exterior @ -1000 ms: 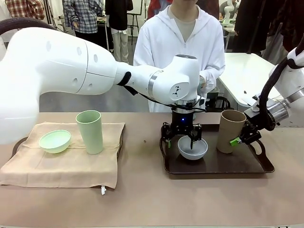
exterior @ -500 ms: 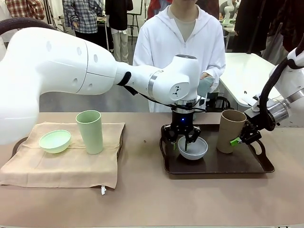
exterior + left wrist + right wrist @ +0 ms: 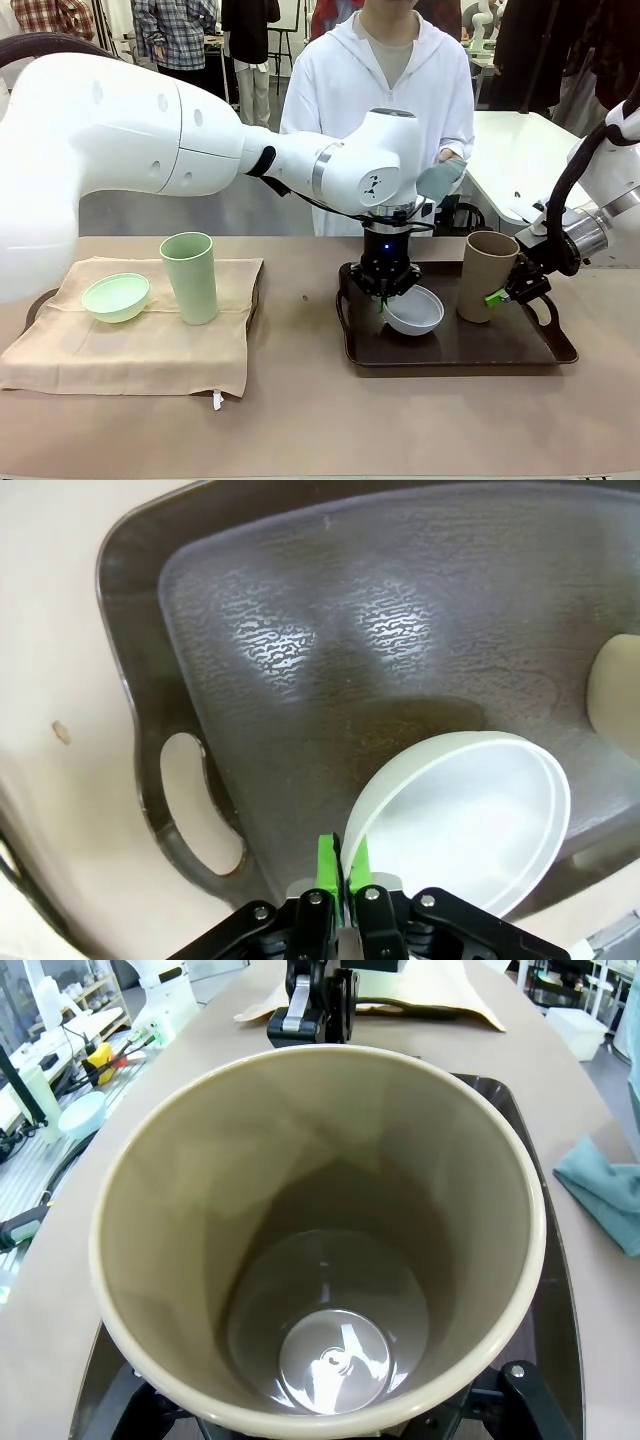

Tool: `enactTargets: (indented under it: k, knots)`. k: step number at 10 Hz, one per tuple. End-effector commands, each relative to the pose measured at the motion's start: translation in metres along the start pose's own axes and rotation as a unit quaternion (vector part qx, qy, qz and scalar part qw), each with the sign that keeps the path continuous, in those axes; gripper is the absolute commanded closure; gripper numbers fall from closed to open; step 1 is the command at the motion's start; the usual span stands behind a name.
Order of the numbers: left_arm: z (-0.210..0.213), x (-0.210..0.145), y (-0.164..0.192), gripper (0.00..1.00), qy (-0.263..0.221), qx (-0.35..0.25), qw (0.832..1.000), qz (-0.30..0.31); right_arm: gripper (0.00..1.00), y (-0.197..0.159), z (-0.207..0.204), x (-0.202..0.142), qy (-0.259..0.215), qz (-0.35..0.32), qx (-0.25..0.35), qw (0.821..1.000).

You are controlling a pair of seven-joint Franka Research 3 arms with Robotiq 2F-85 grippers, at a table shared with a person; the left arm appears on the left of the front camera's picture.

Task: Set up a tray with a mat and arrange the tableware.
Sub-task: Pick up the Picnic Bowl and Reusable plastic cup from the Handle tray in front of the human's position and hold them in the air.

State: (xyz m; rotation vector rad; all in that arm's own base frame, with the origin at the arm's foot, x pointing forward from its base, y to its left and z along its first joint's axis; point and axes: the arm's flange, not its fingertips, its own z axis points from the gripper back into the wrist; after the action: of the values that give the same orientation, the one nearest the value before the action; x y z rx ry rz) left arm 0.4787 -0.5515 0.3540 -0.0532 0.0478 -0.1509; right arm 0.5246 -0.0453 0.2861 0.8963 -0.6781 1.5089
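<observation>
Rim pinch is the step in hand: the left pincer [image 3: 386, 299] is closed narrow on the rim of the white bowl [image 3: 416, 313], which sits tilted in the tray [image 3: 450, 352] toward the counter's right edge. To do it well, I would lift slowly, clear the tray's wall, and keep the bowl from swinging into the tan tumbler [image 3: 482, 268], which the right pincer [image 3: 494, 296] clasps on the same tray. The mat [image 3: 130, 352] by the left edge carries the mint bowl [image 3: 116, 297] and green tumbler [image 3: 190, 278].

Front view: fixed, robot side, looking across tabletop [image 3: 300, 420] at person [image 3: 380, 90]. Left wrist: close, looking down on tray [image 3: 300, 680]. Right wrist: very close, straight into tan tumbler [image 3: 250, 1210]. All three share the tray.
</observation>
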Motion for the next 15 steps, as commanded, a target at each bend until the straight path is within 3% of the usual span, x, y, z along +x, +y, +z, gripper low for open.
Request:
enactTargets:
  k: [1,2,4,7,11,12,13,15]
  knots:
    - [-0.001,0.004,0.007,1.00,0.007,0.007,1.000,0.003,1.00,-0.003,0.002,-0.001,-0.014,0.007,-0.009,1.000]
    - [0.001,0.006,0.010,1.00,0.007,0.014,1.000,0.013,0.78,0.000,0.005,0.003,-0.005,-0.004,-0.020,1.000]
    - [0.030,0.008,0.021,1.00,0.018,-0.010,0.999,0.050,0.78,0.024,0.025,0.039,0.000,-0.030,-0.012,0.999]
    - [0.109,-0.020,0.020,1.00,-0.052,-0.057,0.996,0.052,0.78,0.073,0.067,0.111,0.023,0.014,-0.052,0.998]
    - [0.173,-0.052,0.001,1.00,-0.120,-0.050,0.990,0.060,0.78,0.112,0.085,0.182,0.046,0.036,-0.058,0.997]
    - [0.179,-0.054,0.002,1.00,-0.128,-0.050,0.988,0.075,0.78,0.114,0.089,0.190,0.050,0.037,-0.061,0.996]
    - [0.182,-0.046,-0.002,1.00,-0.100,-0.065,0.992,0.044,0.78,0.105,0.092,0.178,0.040,0.045,-0.063,0.996]
    - [0.182,-0.046,-0.002,1.00,-0.100,-0.065,0.992,0.044,0.78,0.105,0.092,0.178,0.040,0.045,-0.063,0.996]
